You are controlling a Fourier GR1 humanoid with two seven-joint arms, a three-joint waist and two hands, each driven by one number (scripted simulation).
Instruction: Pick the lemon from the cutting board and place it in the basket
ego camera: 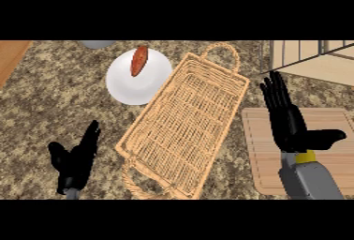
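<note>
The long woven wicker basket (185,129) lies slantwise across the middle of the speckled brown stone counter (41,108), open at the top, nothing standing inside it. Its looped handles rise at the far and near ends. Just left of its far end sits a round white plate (128,84) bearing an orange-red carrot (139,61). The robot's open right hand (287,117) hangs over the pale wooden cutting board (332,164), right of the basket. A pale wooden rack (311,58) fills the far right corner. Bare counter lies left of the basket, around the upright left hand (76,159).

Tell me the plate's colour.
White, seen in the head view: the plate left of the basket.
</note>
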